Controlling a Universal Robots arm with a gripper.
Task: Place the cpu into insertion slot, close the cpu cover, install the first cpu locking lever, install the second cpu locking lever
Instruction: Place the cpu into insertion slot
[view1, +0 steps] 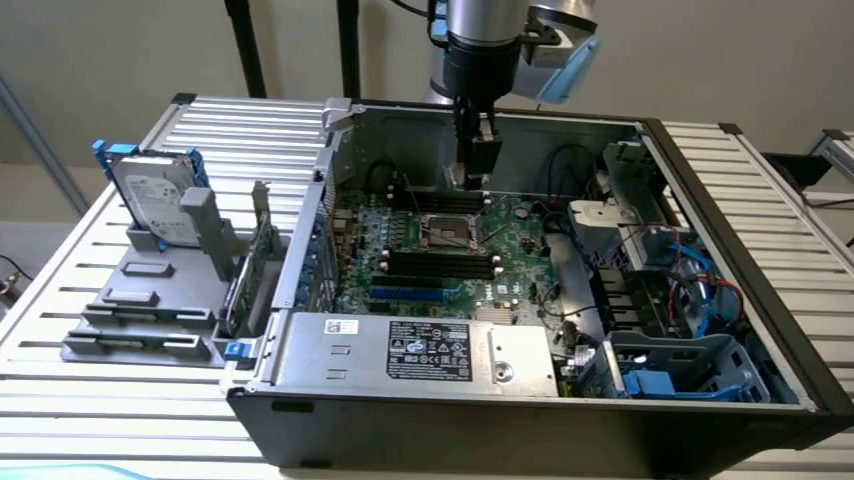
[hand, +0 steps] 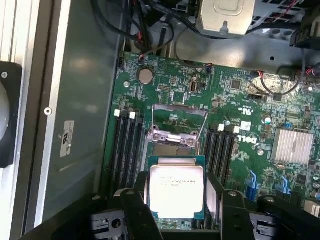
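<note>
One hard drive (view1: 151, 196) stands on the desk (view1: 80, 400), well to the exterior view's left of the insertion slot (view1: 451, 233). One open computer case (view1: 534, 410) surrounds the slot. One gripper (view1: 470, 178) hangs above the slot, jaws spread wide and clamped on one cpu (hand: 176, 187), not seated. One cpu cover (hand: 175, 135) stands flipped up at the slot. Two memory-slot banks (hand: 129, 145) flank the slot.
</note>
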